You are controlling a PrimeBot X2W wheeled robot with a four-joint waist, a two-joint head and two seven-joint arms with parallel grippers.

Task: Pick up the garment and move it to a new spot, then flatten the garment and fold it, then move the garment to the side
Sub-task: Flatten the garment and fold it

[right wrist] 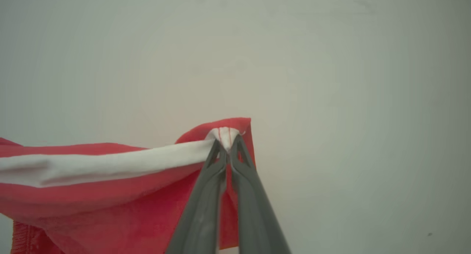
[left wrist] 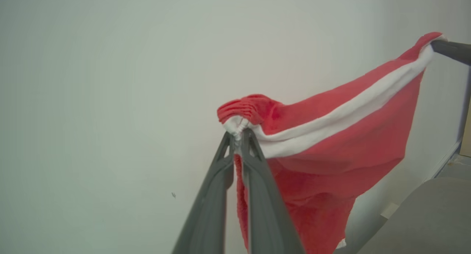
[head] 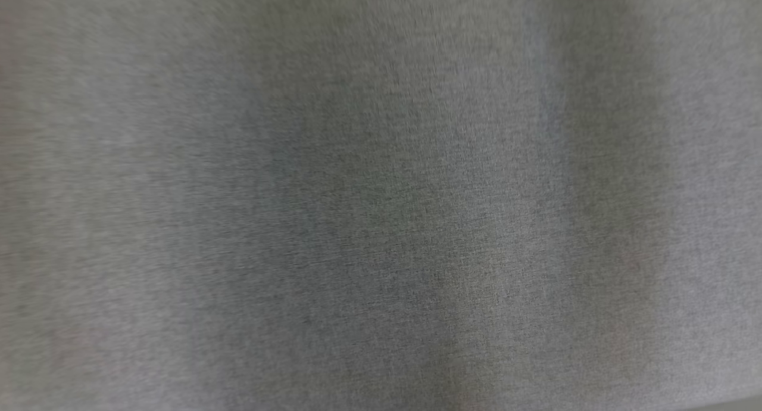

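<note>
The garment is a red, fleecy piece with a white band along one edge. It looks light and thoroughly limp: between the two grips the band runs fairly straight, while the red cloth below it sags in loose folds. Judging by that, it is unlikely to slip much but will bunch and twist easily, so the sensible holds are the two ends of the banded edge, where the hem seems thicker. That is where it is held now. The left claw is clenched on a gathered wad of the band at one end, and the right claw is pinched tight on the opposite corner. The garment hangs in the air between them, in front of a pale wall; whether its lower edge touches anything I cannot tell.
</note>
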